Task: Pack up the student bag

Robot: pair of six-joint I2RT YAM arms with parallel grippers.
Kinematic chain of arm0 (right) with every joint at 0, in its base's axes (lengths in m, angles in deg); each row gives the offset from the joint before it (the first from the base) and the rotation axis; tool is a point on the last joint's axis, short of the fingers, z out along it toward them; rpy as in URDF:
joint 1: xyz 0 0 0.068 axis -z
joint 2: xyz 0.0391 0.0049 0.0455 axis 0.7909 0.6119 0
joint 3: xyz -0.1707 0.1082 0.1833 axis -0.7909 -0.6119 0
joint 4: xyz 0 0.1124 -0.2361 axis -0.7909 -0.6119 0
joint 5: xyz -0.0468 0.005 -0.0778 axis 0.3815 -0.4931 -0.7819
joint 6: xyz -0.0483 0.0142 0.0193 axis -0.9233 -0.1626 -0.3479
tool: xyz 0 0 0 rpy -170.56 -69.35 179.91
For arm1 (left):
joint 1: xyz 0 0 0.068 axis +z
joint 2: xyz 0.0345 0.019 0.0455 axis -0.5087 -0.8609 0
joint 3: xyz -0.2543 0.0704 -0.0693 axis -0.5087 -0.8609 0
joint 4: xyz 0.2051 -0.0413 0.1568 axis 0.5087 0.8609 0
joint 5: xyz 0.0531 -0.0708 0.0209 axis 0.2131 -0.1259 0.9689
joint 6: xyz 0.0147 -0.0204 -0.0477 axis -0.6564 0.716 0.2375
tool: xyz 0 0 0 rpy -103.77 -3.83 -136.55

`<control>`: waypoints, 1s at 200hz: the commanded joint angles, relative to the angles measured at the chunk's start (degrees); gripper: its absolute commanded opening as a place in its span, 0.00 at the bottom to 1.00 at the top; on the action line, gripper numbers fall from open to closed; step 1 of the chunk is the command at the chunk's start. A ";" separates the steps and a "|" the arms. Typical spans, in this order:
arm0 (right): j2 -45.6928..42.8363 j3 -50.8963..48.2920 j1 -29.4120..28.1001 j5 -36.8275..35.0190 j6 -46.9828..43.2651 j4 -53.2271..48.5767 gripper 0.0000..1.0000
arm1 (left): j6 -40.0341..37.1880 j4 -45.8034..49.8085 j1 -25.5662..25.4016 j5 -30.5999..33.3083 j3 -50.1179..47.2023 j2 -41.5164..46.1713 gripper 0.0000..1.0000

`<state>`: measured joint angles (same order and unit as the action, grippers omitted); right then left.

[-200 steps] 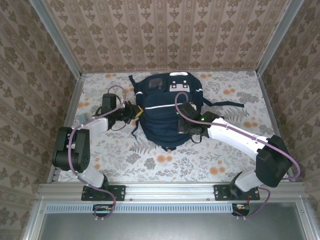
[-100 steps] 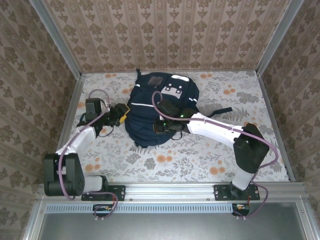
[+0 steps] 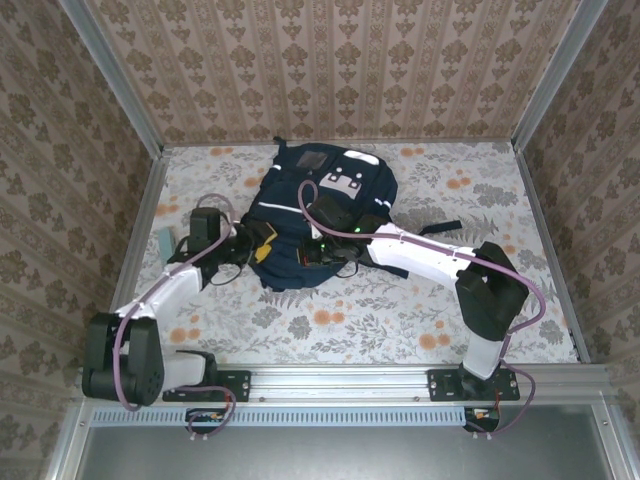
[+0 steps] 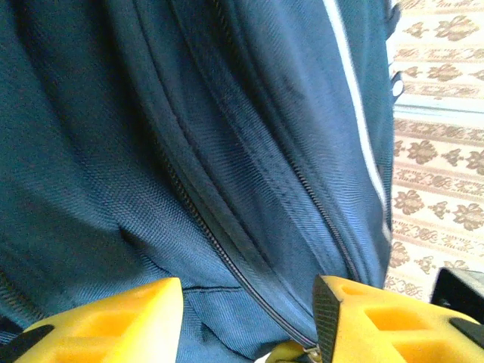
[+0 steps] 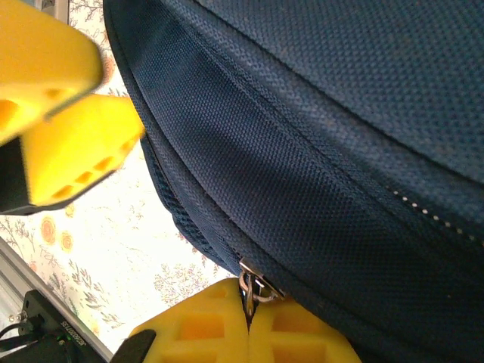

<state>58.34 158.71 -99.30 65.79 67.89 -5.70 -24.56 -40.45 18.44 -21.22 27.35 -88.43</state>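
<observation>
- Student bag point(image 3: 322, 200) lying flat on the floral table point(image 3: 400, 320), centre-back.
- Right gripper point(image 5: 250, 321) pinched tight on the metal zipper pull point(image 5: 254, 288) at the bag's near edge.
- Left gripper point(image 4: 249, 302) half spread against the bag's left side, clamping nothing.

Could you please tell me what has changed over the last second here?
The right gripper, shut on the metal zipper pull, swung left, dragging the large navy-blue fabric backpack leftward. The left gripper opened at the backpack's side. Unchanged: the right gripper's grip.
</observation>
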 commanded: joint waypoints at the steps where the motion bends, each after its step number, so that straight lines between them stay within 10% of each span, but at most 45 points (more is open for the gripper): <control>1: -0.25 0.92 -0.09 2.15 0.52 2.76 0.00 | 1.81 -3.43 -1.41 0.41 2.07 -2.11 0.46; 89: -5.58 -4.97 0.19 -14.17 -2.56 -6.05 0.00 | -2.93 3.53 -2.05 8.65 3.02 -4.22 0.06; 200: -7.35 -6.44 16.75 -22.12 -5.47 -11.29 0.00 | -6.80 6.87 -1.66 7.76 3.08 -3.14 0.00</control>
<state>49.60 149.42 -89.15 52.26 63.03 -10.55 -27.54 -38.35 15.31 -17.81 29.73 -92.10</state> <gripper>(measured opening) 0.059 0.047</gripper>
